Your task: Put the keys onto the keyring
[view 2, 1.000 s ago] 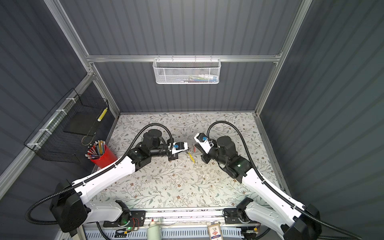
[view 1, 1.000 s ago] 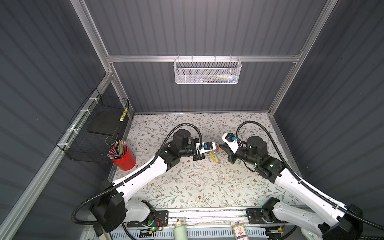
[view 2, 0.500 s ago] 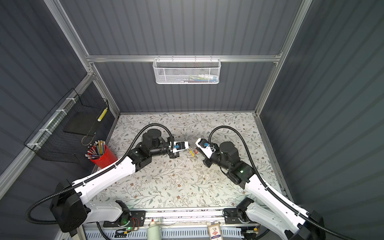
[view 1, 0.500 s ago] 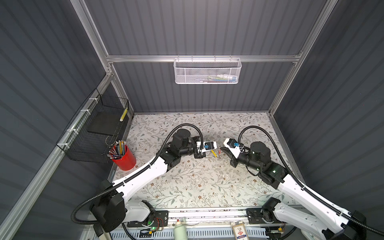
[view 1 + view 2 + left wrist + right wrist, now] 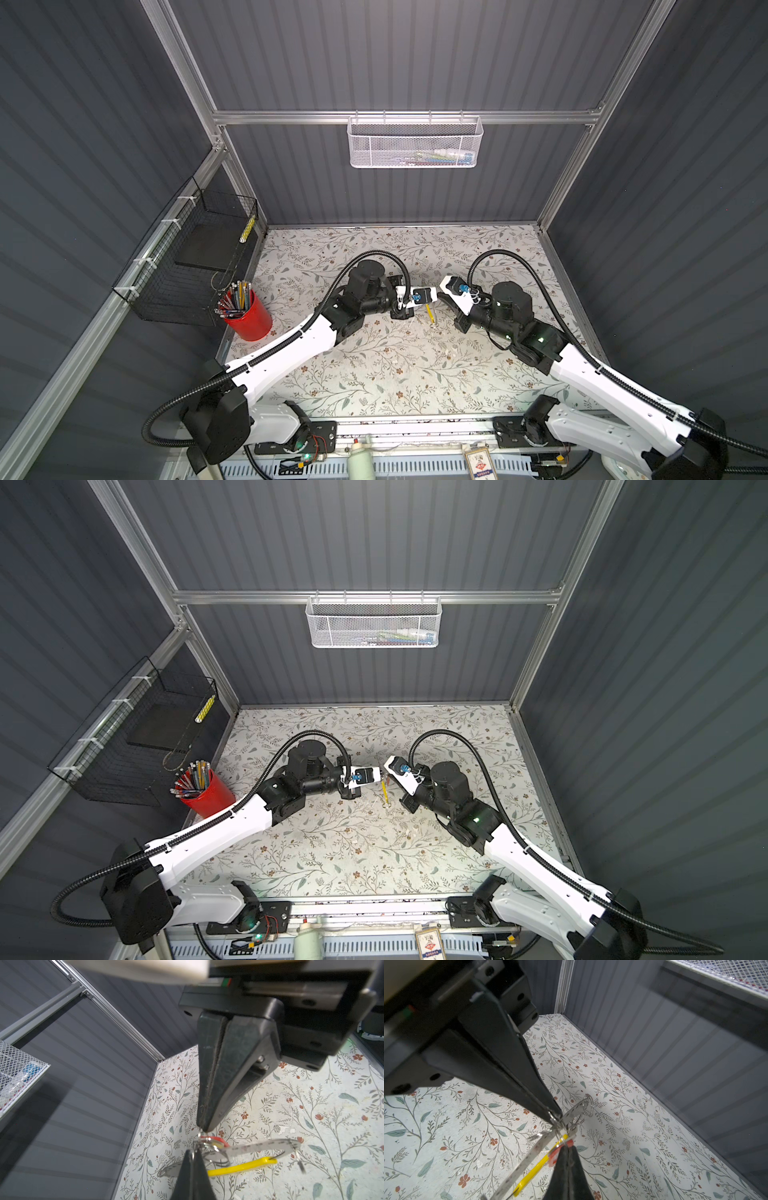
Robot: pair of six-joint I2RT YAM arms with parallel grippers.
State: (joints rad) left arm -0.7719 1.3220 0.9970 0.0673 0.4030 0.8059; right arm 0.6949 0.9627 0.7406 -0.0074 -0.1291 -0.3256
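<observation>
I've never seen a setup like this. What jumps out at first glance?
A white-and-black left arm and right arm reach in from the near corners, and the left gripper and right gripper meet, shut, mid-table above a floral tabletop. Between their tips hangs a thin grey metal keyring with a bright yellow segment. A red cup of pencils stands at the left edge.

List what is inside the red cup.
The red cup holds a bundle of pens and pencils, standing upright. Their lower ends and the cup's bottom are covered by its wall.
</observation>
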